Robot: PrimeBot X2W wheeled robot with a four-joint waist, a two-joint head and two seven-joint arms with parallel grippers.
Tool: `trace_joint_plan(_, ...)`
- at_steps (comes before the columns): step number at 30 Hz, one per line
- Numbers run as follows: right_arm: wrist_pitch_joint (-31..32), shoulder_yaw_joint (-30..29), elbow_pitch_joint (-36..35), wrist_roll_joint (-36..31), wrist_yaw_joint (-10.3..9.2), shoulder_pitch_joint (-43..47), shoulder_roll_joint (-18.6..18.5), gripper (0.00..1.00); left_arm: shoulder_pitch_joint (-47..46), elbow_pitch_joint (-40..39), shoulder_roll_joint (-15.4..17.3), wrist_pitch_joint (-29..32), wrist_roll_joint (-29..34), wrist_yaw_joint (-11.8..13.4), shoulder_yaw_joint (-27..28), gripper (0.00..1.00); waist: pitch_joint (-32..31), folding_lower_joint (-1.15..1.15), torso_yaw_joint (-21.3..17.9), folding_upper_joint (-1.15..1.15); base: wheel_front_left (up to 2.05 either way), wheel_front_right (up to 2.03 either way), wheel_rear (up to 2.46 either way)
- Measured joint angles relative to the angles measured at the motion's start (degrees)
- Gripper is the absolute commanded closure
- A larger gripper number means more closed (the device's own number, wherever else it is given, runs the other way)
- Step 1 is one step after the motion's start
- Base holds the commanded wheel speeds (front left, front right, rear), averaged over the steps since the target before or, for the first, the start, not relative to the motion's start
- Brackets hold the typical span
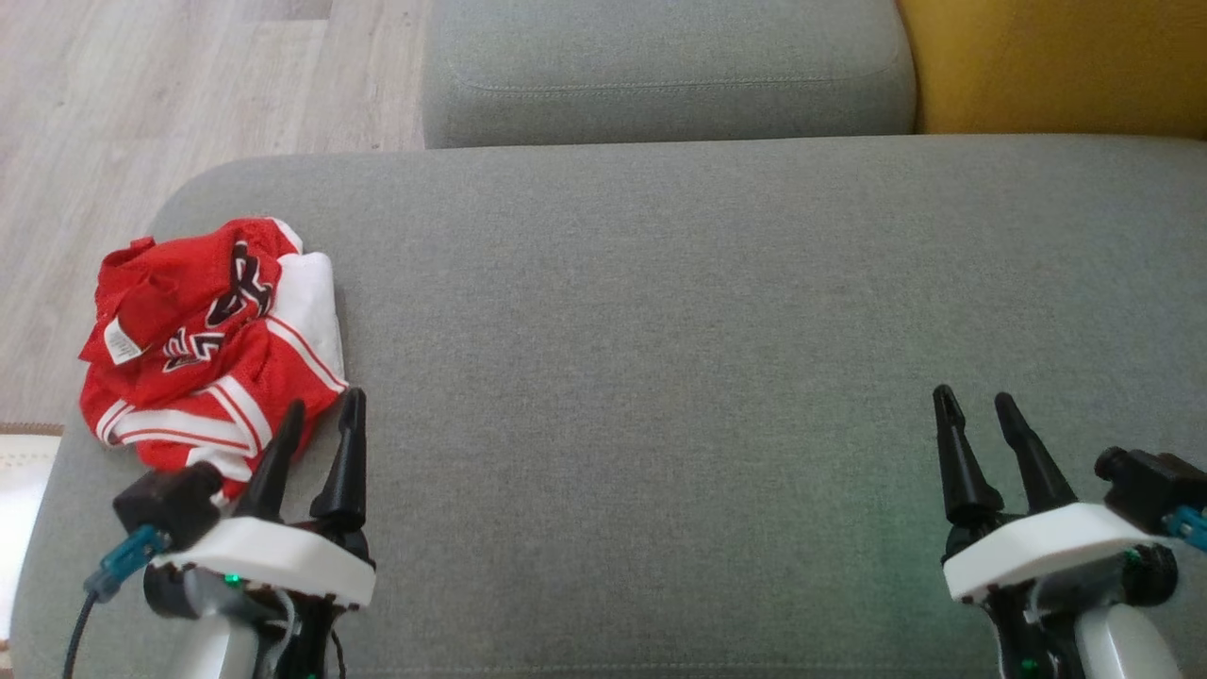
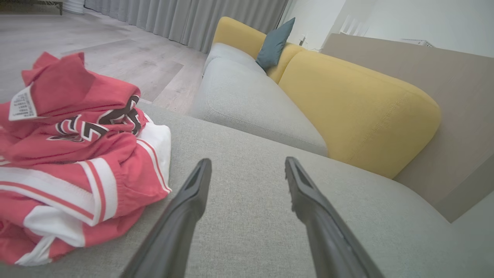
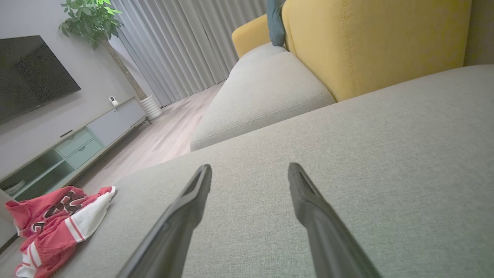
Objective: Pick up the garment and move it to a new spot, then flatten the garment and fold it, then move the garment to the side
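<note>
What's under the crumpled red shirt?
The red shirt lies bunched on the grey sofa cushion, near its left end. The cushion's fabric shows beside it. Whether anything is tucked beneath the folds cannot be seen, because the cloth covers that spot.

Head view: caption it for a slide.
Crumpled jersey at left end of cushion; left gripper open beside it, right gripper open, apart.

Garment [image 1: 207,339] lies on the seat cushion [image 1: 660,311], at its left edge. Left pincer [image 1: 325,401] is over the cushion's near left part, just beside the garment's near right corner. Right pincer [image 1: 971,395] is over the near right part, well apart from the garment. Second cushion [image 1: 660,75] sits behind the first, with the backrest [image 1: 1056,66] to its right and the floor [image 1: 141,94] to its left.
</note>
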Motion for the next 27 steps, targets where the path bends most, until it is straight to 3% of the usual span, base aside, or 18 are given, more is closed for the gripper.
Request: trace_joint_plan(27, -0.94, -1.11, -2.13, -16.07, 0.01, 3.03, 1.36, 0.0, 0.03, 2.16, 0.67, -4.21, 16.12, -0.01, -2.07, 0.0, -0.37, 0.0, 0.62, 0.0, 0.0, 0.0, 0.0)
